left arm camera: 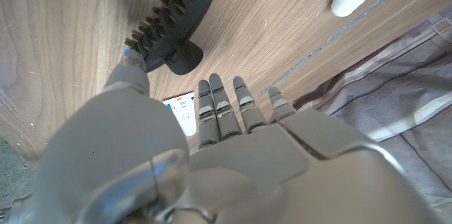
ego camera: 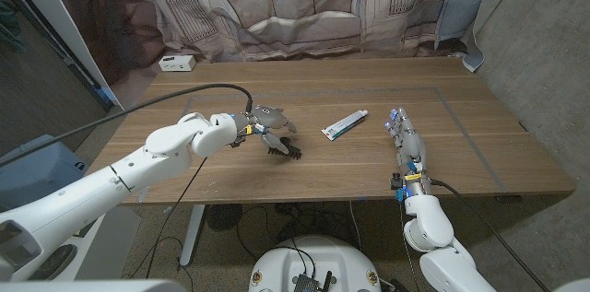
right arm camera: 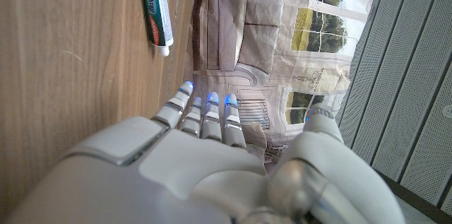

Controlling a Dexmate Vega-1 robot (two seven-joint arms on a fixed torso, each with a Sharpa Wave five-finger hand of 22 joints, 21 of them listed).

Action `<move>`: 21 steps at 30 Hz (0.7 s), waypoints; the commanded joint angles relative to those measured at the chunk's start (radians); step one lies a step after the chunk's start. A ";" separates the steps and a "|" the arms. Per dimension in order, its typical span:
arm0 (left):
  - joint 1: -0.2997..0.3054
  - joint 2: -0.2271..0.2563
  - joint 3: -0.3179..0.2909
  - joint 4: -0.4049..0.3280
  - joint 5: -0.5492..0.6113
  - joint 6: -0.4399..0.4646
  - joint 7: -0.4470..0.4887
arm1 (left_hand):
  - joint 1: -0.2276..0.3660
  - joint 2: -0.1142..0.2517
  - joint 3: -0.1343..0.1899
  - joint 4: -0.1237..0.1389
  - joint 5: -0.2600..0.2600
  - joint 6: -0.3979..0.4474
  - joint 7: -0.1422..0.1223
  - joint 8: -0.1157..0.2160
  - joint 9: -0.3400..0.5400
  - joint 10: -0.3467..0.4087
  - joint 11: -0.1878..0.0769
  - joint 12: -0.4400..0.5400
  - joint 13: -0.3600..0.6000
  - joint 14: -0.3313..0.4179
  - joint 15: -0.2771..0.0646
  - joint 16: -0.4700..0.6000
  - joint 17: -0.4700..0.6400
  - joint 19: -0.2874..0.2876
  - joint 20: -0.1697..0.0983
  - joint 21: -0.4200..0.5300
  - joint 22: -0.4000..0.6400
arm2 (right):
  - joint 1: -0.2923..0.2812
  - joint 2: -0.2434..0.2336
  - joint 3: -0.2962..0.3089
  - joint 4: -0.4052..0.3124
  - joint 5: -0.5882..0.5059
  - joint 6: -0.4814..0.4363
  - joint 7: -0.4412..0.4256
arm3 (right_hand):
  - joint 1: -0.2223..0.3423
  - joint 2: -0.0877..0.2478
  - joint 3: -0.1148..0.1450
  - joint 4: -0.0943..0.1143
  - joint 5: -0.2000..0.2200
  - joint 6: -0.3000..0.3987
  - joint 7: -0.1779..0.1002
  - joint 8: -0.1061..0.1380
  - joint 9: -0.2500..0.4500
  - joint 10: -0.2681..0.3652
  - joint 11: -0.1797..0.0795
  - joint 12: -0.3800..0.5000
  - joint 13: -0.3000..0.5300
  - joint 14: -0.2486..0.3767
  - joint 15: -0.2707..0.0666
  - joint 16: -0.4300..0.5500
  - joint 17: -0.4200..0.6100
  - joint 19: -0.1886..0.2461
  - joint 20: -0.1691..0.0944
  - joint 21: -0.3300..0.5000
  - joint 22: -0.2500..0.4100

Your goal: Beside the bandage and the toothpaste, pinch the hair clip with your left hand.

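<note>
While the left arm reaches in across the table (ego camera: 479, 145), the left hand (ego camera: 267, 124) hovers over the black hair clip (ego camera: 284, 149), fingers (left arm camera: 219, 107) straight and apart, thumb tip at the clip's toothed edge; contact uncertain, nothing gripped. Clip lies mid-table, toothpaste (ego camera: 345, 125) near it toward the right. Right hand (ego camera: 407, 145) sits near the right front edge, fingers extended together, holding nothing. White box (ego camera: 178, 63) at far left corner.

The light is soft and even on the brown wooden tabletop (ego camera: 350, 168). The black toothed hair clip (ego camera: 282, 149) throws only a small dark shadow. Up close, the grey left hand (left arm camera: 212, 160) looks blurry. A curtain printed with windows shows in the right wrist view.
</note>
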 commanded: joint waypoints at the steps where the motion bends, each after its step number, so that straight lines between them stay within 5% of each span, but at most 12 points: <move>1: -0.012 -0.004 0.000 0.021 -0.043 -0.021 -0.007 | -0.064 -0.005 -0.015 0.030 0.007 -0.044 0.007 0.001 0.000 -0.067 0.036 -0.006 -0.021 -0.044 0.016 -0.002 0.007 -0.029 0.003 -0.006 0.006 | 0.003 0.001 0.001 0.006 0.003 0.001 0.001 | 0.006 0.009 0.005 -0.003 0.000 0.009 -0.003 -0.001 0.003 0.007 -0.002 -0.002 0.005 0.002 0.003 0.005 0.002 -0.003 -0.002 0.005 0.004; 6: -0.016 -0.004 0.001 0.028 -0.056 -0.029 -0.009 | -0.113 -0.006 -0.027 0.042 0.012 -0.123 0.021 -0.004 -0.003 -0.161 0.069 -0.007 -0.055 -0.127 0.037 -0.006 0.006 -0.087 0.002 -0.010 0.006 | 0.003 0.001 0.000 0.006 0.004 0.000 0.002 | 0.007 0.009 0.005 -0.003 0.000 0.009 -0.003 -0.001 0.003 0.008 -0.001 -0.002 0.005 0.001 0.003 0.005 0.002 -0.003 -0.001 0.005 0.004; 16: -0.017 -0.004 -0.003 0.038 -0.093 -0.039 -0.009 | -0.140 0.002 -0.027 0.040 0.014 -0.236 0.007 -0.005 -0.005 -0.283 0.071 -0.006 -0.096 -0.221 0.051 -0.007 0.005 -0.131 0.001 -0.004 0.007 | 0.004 0.000 0.000 0.010 0.006 0.003 0.005 | 0.008 0.010 0.006 -0.003 0.000 0.010 -0.003 -0.001 0.004 0.007 0.001 -0.002 0.006 0.002 0.003 0.005 0.002 -0.003 -0.001 0.005 0.004; 21: -0.005 -0.011 -0.022 0.045 -0.132 -0.030 0.024 | -0.149 0.009 -0.027 0.045 0.013 -0.238 0.004 -0.001 -0.005 -0.292 0.072 -0.004 -0.100 -0.231 0.054 -0.006 0.006 -0.139 0.002 -0.005 0.008 | 0.006 0.002 0.000 0.016 0.003 0.013 0.007 | 0.009 0.011 0.007 -0.003 0.000 0.020 0.011 0.003 0.004 0.014 0.012 0.000 0.006 0.002 -0.001 0.005 0.002 0.006 -0.036 0.008 0.003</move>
